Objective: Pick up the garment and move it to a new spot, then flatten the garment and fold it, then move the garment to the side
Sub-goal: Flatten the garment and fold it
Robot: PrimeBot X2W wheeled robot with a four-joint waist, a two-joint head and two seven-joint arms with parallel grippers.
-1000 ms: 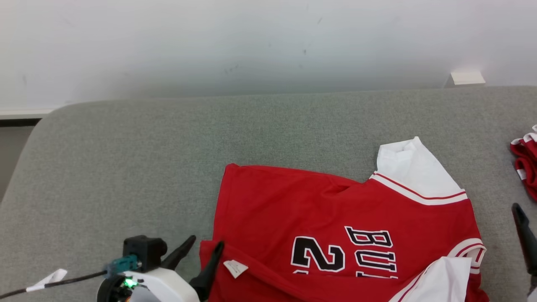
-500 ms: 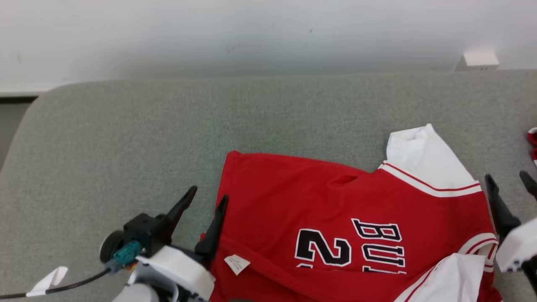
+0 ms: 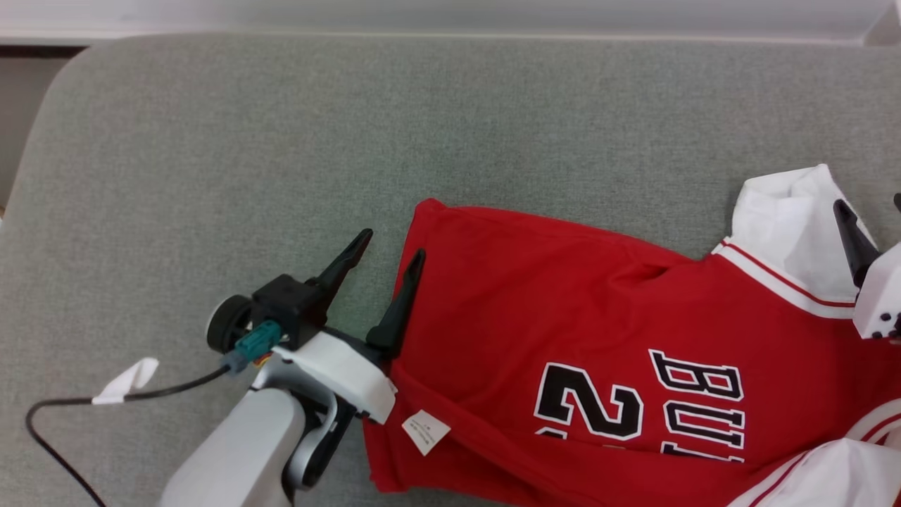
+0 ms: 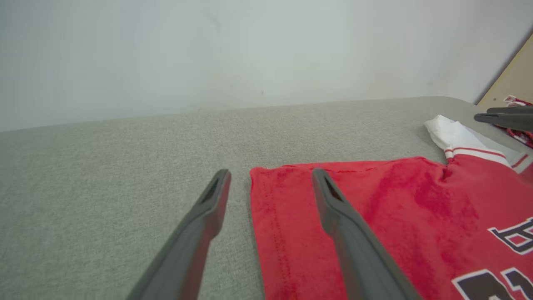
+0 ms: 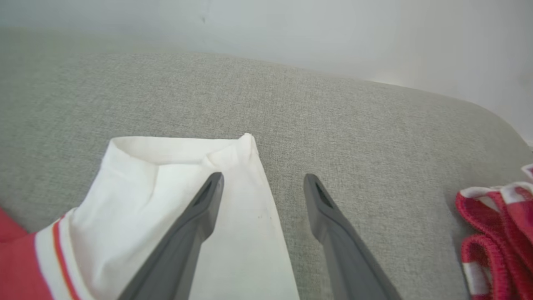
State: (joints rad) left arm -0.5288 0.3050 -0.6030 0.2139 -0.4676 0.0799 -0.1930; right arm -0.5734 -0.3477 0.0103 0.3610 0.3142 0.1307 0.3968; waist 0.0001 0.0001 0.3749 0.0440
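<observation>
The garment (image 3: pixel 563 303) is a red jersey with black-and-white lettering and white sleeves, spread on the grey upholstered surface (image 3: pixel 211 141). My left gripper (image 3: pixel 393 245) is open and straddles the jersey's left hem near its far corner, one finger over the red cloth and one over the bare surface. In the left wrist view that gripper (image 4: pixel 271 173) shows the same stance over the garment (image 4: pixel 395 208). My right gripper (image 3: pixel 873 208) stands open at the white sleeve (image 3: pixel 788 211). In the right wrist view the right gripper (image 5: pixel 263 178) has one finger over the sleeve (image 5: pixel 145 187) and one over bare fabric.
A second red-and-white cloth (image 5: pixel 495 221) lies to the right of the sleeve. A black cable with a white tag (image 3: pixel 127 377) trails from my left wrist. The surface's rounded left edge (image 3: pixel 28 162) drops away; a pale wall stands behind.
The head camera has tilted down and shifted. My left gripper has advanced along the hem toward the far corner. My right gripper has come in from the right edge to the white sleeve.
</observation>
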